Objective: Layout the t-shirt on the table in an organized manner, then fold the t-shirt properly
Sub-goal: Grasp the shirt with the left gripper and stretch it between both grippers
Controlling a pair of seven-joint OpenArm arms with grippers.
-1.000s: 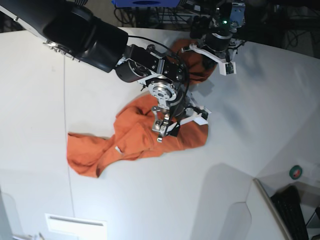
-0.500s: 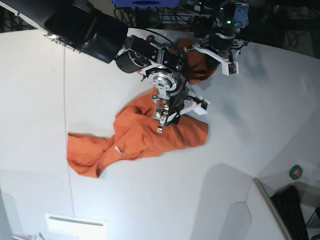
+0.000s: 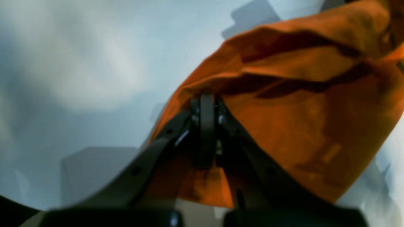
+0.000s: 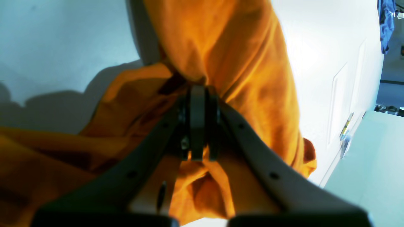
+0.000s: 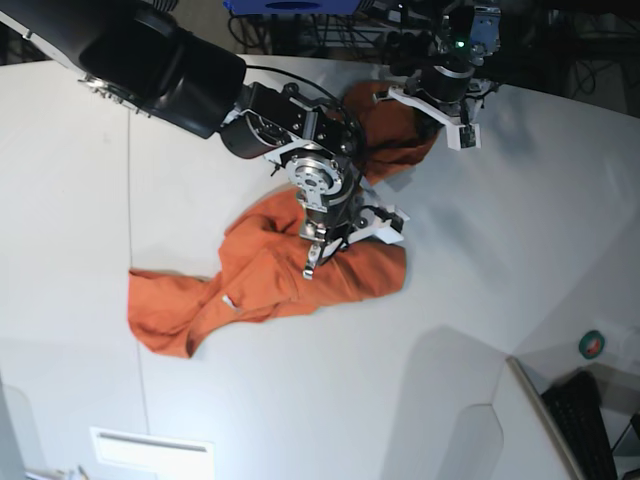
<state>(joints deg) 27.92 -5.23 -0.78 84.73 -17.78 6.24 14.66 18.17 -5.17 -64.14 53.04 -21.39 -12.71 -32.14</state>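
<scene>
Laying out is the step in hand: the shirt (image 5: 262, 285) sprawls crumpled across the worktop (image 5: 480, 270). Right tool (image 4: 198, 126) pinches a fold at its middle; left tool (image 3: 206, 126) grips cloth at the far end. Next, I judge, both must draw apart to stretch it flat
</scene>
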